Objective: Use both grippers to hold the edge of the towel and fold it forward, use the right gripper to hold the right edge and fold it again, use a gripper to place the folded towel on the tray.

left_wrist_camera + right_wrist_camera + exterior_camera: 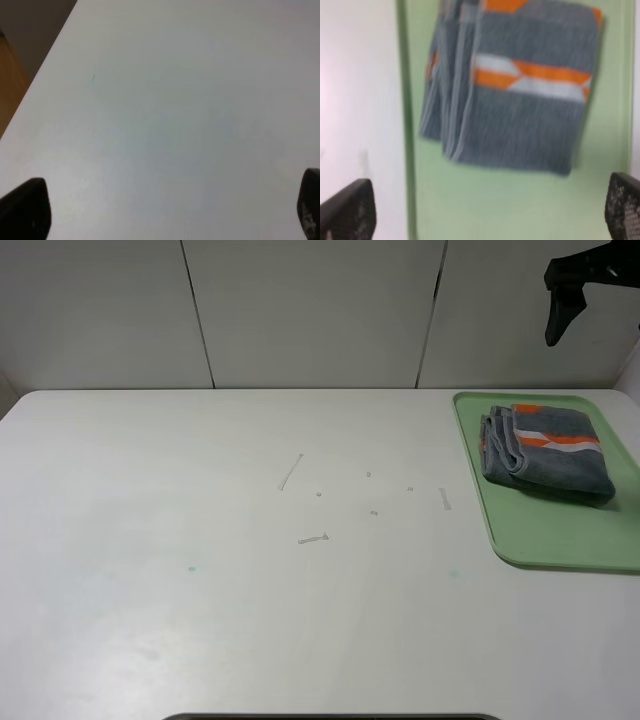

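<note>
Exterior high view: folded towel (548, 453) lies on the green tray (520, 540) at far right of the desk (250, 570). Right tool (490, 210) jaws apart, empty, above it; left tool (165, 210) likewise apart. Retreat straight up; avoid snagging cloth.

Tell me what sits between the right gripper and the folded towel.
Nothing. In the right wrist view, only bare tray floor separates the open right gripper from the towel.

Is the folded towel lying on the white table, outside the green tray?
No, the folded towel lies inside the green tray, near its far end, and no part of it reaches the table.
</note>
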Robot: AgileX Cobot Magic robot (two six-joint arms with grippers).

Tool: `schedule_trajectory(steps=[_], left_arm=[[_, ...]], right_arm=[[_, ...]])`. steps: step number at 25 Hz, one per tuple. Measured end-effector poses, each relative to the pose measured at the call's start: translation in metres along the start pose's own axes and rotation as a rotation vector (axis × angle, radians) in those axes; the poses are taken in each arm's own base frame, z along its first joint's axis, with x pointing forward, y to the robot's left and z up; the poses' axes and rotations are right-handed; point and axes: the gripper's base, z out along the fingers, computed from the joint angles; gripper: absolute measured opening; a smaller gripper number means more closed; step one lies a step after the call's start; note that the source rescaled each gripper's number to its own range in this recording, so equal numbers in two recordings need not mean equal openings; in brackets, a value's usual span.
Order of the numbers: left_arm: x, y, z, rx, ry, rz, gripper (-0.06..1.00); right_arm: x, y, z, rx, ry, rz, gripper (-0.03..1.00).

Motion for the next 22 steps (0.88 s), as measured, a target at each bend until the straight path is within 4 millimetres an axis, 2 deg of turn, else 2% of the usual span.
schedule_trajectory(steps=[7,12,17,22], left_arm=[[0.000,0.000,0.000,0.000,0.000,0.000,1.00],[0.000,0.000,0.000,0.000,0.000,0.000,1.00],[0.000,0.000,0.000,0.000,0.000,0.000,1.00],[0.000,0.000,0.000,0.000,0.000,0.000,1.00]], right_arm=[[0.073,0.019,-0.052,-0.074,-0.030,-0.050,1.00],[0.130,0.016,-0.089,-0.142,-0.104,-0.018,1.00],[0.186,0.007,-0.112,-0.152,-0.192,-0.008,1.00],[0.238,-0.001,-0.123,-0.161,-0.287,-0.001,1.00]])
